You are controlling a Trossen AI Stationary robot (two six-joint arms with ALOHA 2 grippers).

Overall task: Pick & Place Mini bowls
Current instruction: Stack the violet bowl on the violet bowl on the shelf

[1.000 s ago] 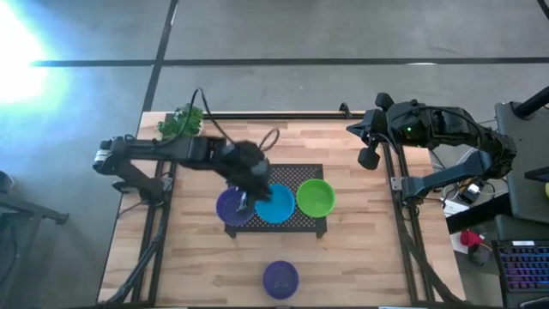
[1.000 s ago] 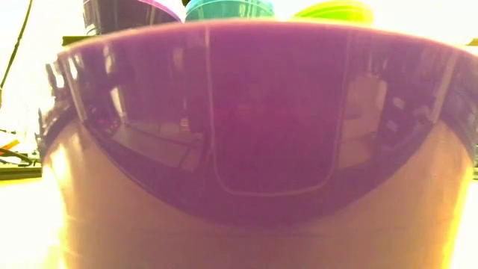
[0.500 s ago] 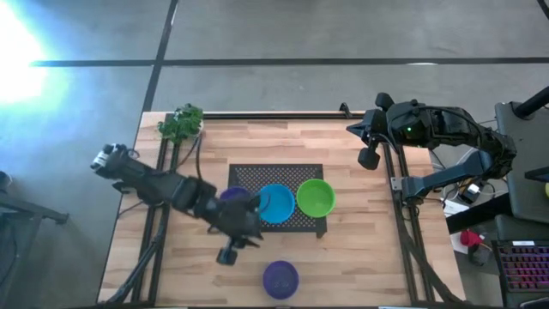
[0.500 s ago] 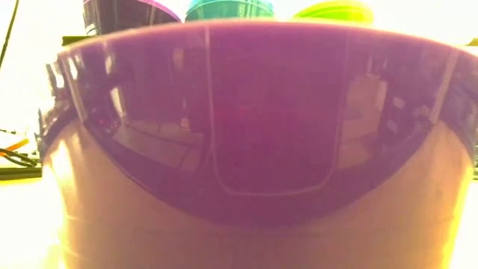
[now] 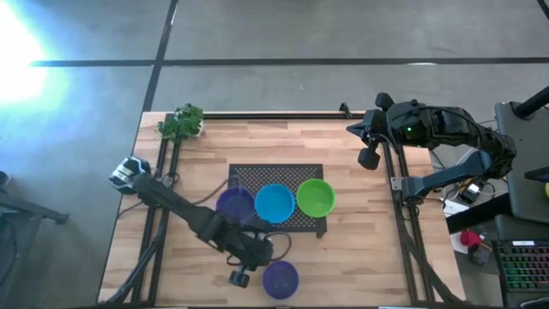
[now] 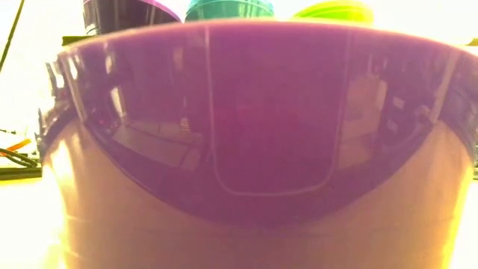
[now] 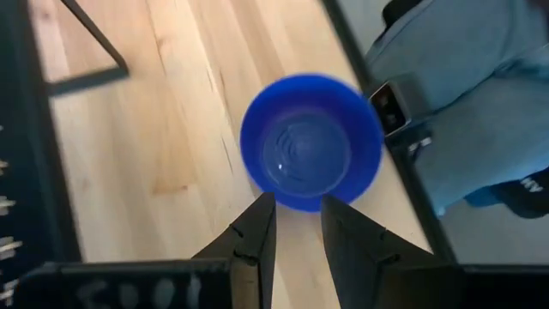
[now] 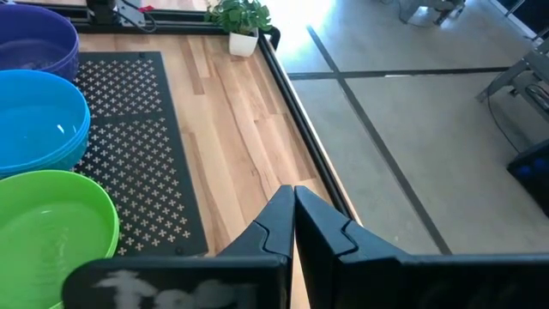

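Note:
A lone blue-purple mini bowl (image 5: pixel 280 277) stands upright on the wood near the table's near edge; it fills the low view (image 6: pixel 254 127). My left gripper (image 5: pixel 262 257) hovers just left of and above it, open, and in the left wrist view the fingertips (image 7: pixel 298 204) stand at the bowl's (image 7: pixel 310 142) rim. Purple (image 5: pixel 234 204), blue (image 5: pixel 274 203) and lime green (image 5: pixel 315 197) bowls sit on the black mesh mat (image 5: pixel 300 174). My right gripper (image 5: pixel 369 154) waits shut at the far right corner (image 8: pixel 294 202).
A small leafy plant (image 5: pixel 182 122) stands at the far left corner. Beyond the near table edge a person in blue clothing (image 7: pixel 480 103) shows in the left wrist view. Bare wood lies left and right of the mat.
My left gripper has swung from above the purple and blue bowls on the mat toward the table's near edge, ending beside the lone bowl. The bowls have stayed where they were.

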